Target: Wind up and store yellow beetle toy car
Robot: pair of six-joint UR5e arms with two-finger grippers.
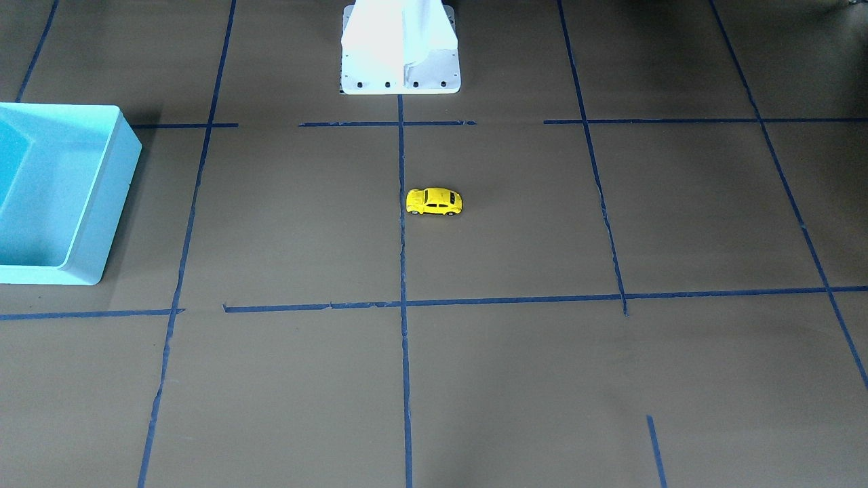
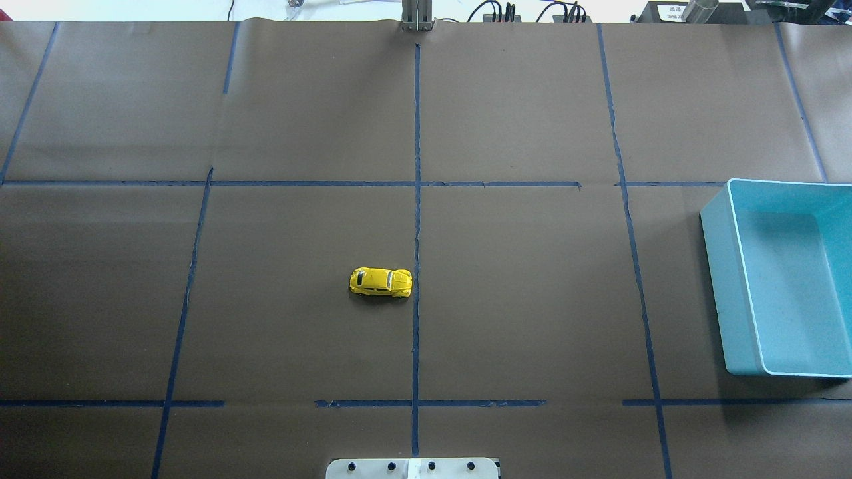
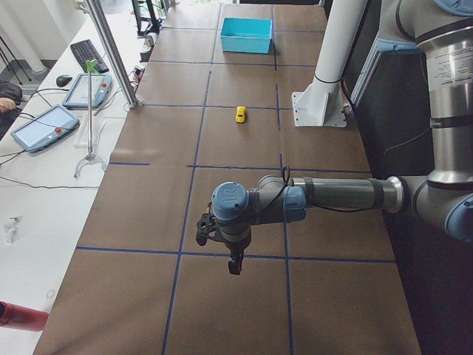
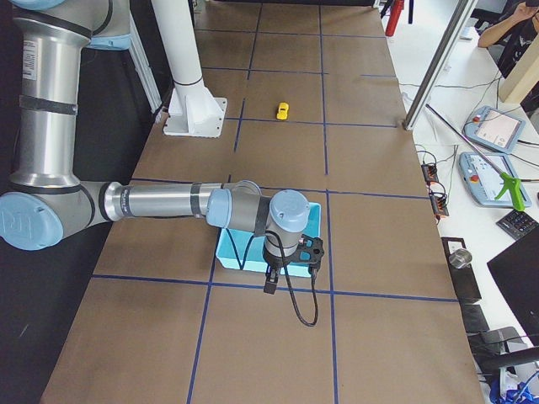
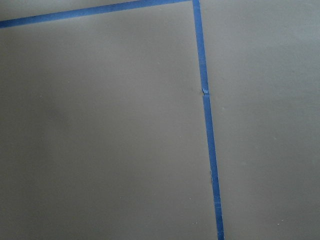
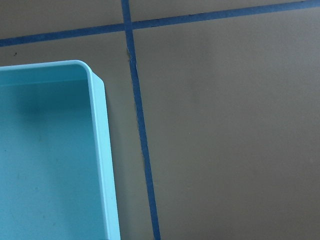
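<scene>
Brown paper [image 2: 299, 120] is the work surface. The left gripper [image 3: 234, 264] hangs over its left end; I cannot tell how wide its jaws stand. The yellow beetle toy car [image 2: 381, 283] stands mid-surface, just left of the centre tape line [image 2: 417, 199]. The right gripper [image 4: 269, 284] hangs over the edge of the turquoise bin [image 2: 715, 266], and its jaws cannot be read either.

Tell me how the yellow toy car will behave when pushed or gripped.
The yellow beetle toy car stands on its wheels on the flat table, so a lengthwise push will probably roll it. Its rounded shell may slip in a grip. Being tiny, it is likely light.
</scene>
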